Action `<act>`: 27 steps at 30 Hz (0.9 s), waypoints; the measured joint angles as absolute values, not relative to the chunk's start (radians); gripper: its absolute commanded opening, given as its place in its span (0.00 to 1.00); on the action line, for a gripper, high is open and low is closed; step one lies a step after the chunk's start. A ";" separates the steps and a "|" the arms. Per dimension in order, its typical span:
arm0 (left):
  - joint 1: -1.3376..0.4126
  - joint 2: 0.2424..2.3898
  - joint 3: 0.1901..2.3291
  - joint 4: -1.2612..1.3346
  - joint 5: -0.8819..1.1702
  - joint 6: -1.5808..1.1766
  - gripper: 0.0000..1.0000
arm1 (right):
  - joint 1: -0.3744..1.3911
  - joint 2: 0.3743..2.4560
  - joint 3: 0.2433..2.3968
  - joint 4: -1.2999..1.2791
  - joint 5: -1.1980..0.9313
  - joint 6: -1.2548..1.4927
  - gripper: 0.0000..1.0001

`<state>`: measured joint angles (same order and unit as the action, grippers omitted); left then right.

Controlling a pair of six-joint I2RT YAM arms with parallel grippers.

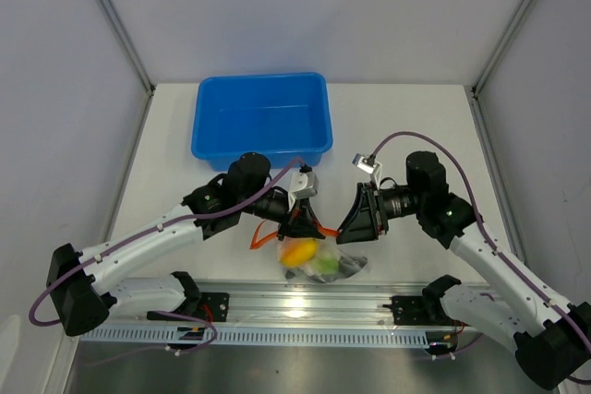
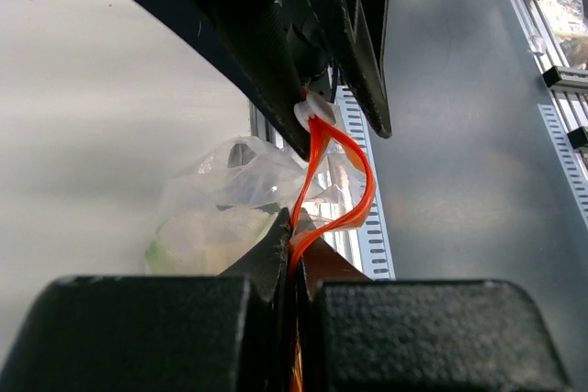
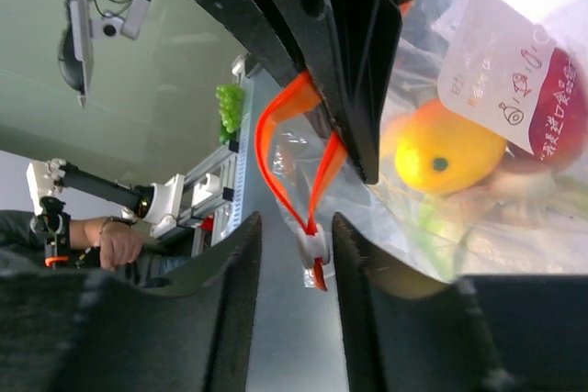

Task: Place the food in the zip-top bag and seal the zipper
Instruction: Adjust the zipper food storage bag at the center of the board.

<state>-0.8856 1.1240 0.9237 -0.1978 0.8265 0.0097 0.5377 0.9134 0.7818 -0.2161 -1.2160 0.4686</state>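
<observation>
Judged well past loading. Inside the zip-top bag (image 1: pixel 323 263), held up over the near part of the table (image 1: pixel 416 131): a yellow-orange round piece (image 3: pixel 446 158), a red piece (image 3: pixel 562 112) behind a white label, and something green. Cannot confirm every item of the food from these views.

Sealing not finished. Note the zipper (image 3: pixel 280 130) bowed apart into two orange loops, so treat the mouth as open along that stretch.

Left gripper (image 2: pixel 292 236): clamped fully partway along the zipper strip. Right gripper (image 3: pixel 296 227): jaws narrowly parted around the white slider (image 3: pixel 312 247), with no firm pinch evident.

Remaining, by judgement: close on the slider, then draw it along the strip toward the left grip and on to the far end.

Nearby: blue tub (image 1: pixel 261 117) behind both arms, well apart from the bag. In the way: the slack, looping strip and crinkled film bunched close to the slider. Expect snagging unless held taut.
</observation>
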 measured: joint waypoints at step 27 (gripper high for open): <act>-0.872 1.049 0.922 -0.220 0.725 0.004 0.99 | 0.634 1.036 1.107 -0.656 -0.792 0.213 0.00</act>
<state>-0.8719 1.0489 0.9222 -0.2199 0.7250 0.0040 0.6338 1.0363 1.1072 -0.6556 -0.7921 0.2131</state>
